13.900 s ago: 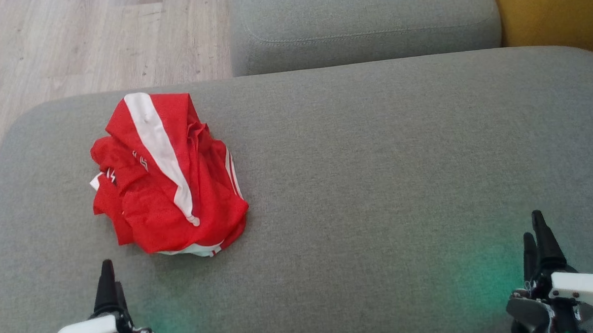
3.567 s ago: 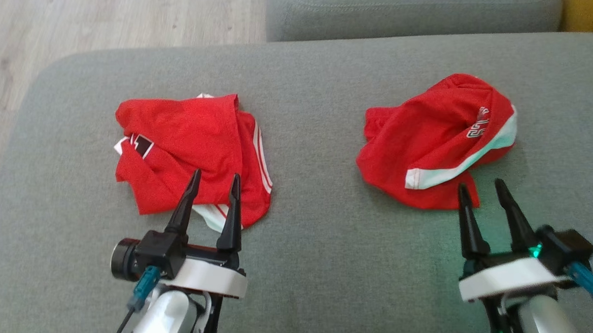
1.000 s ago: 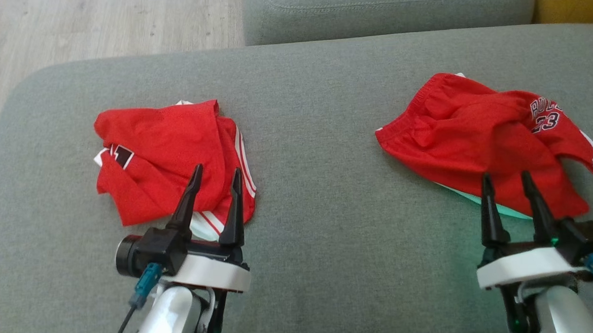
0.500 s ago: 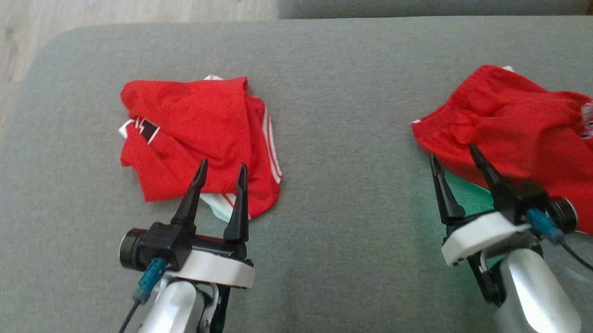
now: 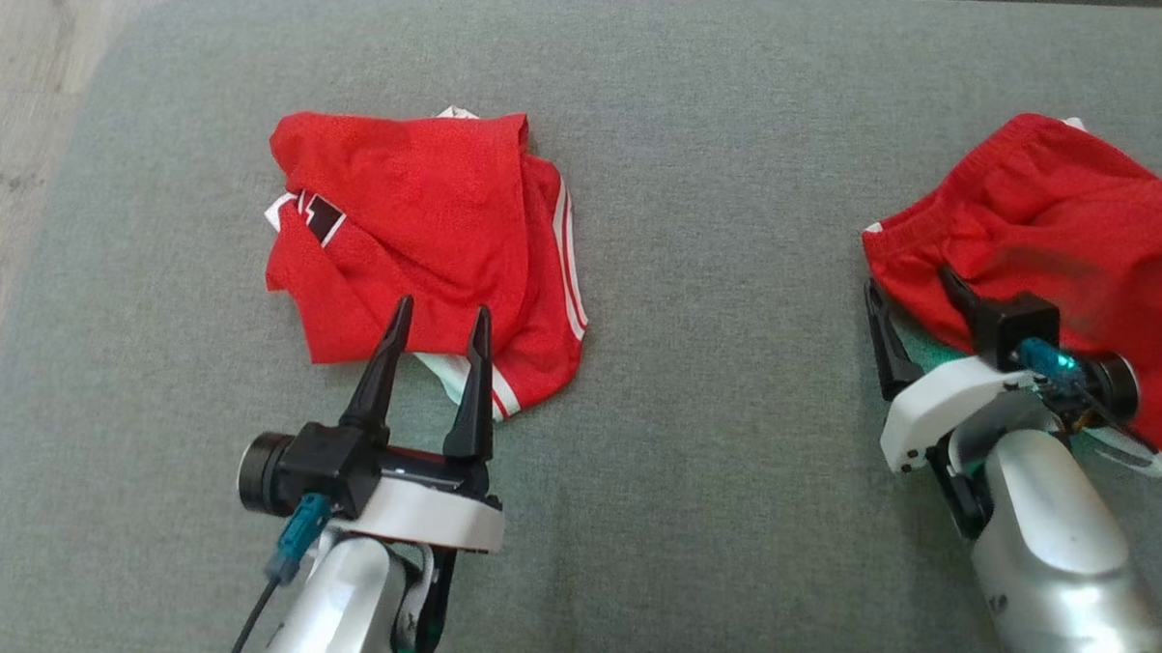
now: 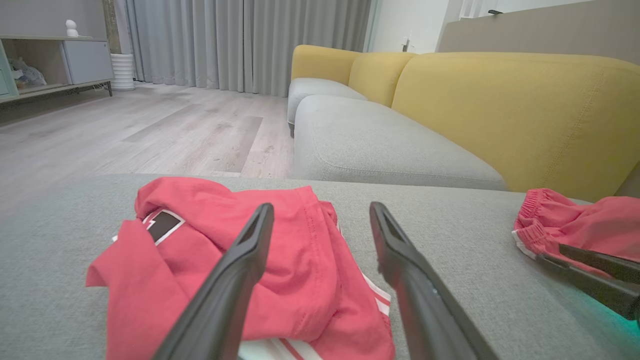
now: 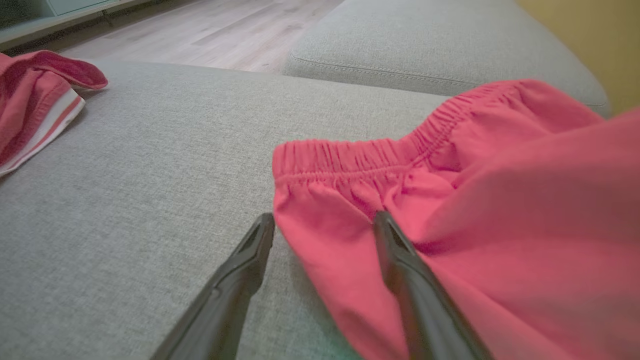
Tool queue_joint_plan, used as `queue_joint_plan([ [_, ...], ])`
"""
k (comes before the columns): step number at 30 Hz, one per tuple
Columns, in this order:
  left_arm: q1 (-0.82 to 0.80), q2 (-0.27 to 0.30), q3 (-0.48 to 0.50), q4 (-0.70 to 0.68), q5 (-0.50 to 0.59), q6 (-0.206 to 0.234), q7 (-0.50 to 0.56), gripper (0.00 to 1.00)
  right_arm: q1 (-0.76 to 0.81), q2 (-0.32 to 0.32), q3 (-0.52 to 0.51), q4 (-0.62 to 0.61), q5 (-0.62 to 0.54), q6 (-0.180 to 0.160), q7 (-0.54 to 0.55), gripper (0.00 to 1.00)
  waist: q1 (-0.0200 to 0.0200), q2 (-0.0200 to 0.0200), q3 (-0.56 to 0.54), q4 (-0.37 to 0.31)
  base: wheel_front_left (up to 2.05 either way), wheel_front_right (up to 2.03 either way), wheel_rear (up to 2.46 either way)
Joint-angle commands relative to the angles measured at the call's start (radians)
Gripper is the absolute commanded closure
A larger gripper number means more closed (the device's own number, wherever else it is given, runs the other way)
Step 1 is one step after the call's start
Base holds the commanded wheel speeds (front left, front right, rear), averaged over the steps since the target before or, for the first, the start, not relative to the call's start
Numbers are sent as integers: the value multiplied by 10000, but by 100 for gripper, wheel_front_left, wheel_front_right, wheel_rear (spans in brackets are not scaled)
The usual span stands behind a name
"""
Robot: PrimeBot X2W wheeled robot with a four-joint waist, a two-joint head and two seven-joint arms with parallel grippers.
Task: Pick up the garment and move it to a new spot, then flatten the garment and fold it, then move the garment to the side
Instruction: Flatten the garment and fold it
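Because the red shorts (image 5: 1050, 204) are thin, limp knit, we judge they will weigh almost nothing, sag from any single pinch and slide easily over the grey seat cushion (image 5: 730, 167). The gathered elastic waistband (image 5: 962, 168) looks the firmest place to take hold.

In the head view the shorts lie crumpled at 3 o'clock. The right end effector (image 5: 908, 281) is spread at the waistband's near corner, pinching nothing. The left end effector (image 5: 443, 308), also spread and empty, hangs at 7 o'clock over the near hem of a red jersey (image 5: 422, 206), which lies at 10 o'clock, well apart from the shorts.

The left wrist view adds the room beyond, which the head view leaves out: a yellow backrest (image 6: 500, 110) at 2 o'clock and curtains (image 6: 240, 45) at 11 o'clock, with the shorts low at 3 o'clock.

The right wrist view gives the closest look at the waistband's puckers, at 12 o'clock from the fingers. One finger stands over bare cushion, the other over the cloth.
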Motion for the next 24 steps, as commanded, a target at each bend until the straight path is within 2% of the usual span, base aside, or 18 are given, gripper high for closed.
queue_joint_plan([
  [1, -426, 33, 308, -269, 98, -67, -95, 0, -369, -33, 206, -89, 31, -7, -170, 0, -1, 0, 13, 0, 0, 0, 0],
  [2, -443, 28, 300, -254, 110, -73, -95, 0, -495, -33, 217, 134, 98, -7, -255, 54, -1, 0, 15, -2, 0, 0, 0],
  [3, -457, 26, 292, -237, 120, -79, -95, 0, -609, -33, 293, 318, 163, -7, -371, 100, -1, 0, 11, -6, 0, 0, 0],
  [5, -486, 29, 288, -196, 132, -85, -95, 0, -808, -33, 677, 599, 539, -7, -638, 100, -1, 0, -23, -22, 0, 0, 0],
  [6, -487, 51, 299, -158, 142, -76, -95, 0, -932, -33, 1213, 753, 956, -7, -866, 100, -1, 0, -100, -70, 0, 0, 0],
  [11, -393, 100, 305, -85, 140, -51, -95, 0, -866, -33, 2793, 624, 2119, -7, -1109, 100, -1, 0, -379, -226, 0, 0, 0],
  [24, -42, 100, 185, 8, 54, -40, -95, 0, 185, -37, 6785, -1209, 4407, -7, -936, 100, -1, 0, -1057, -380, 0, 0, 0],
])
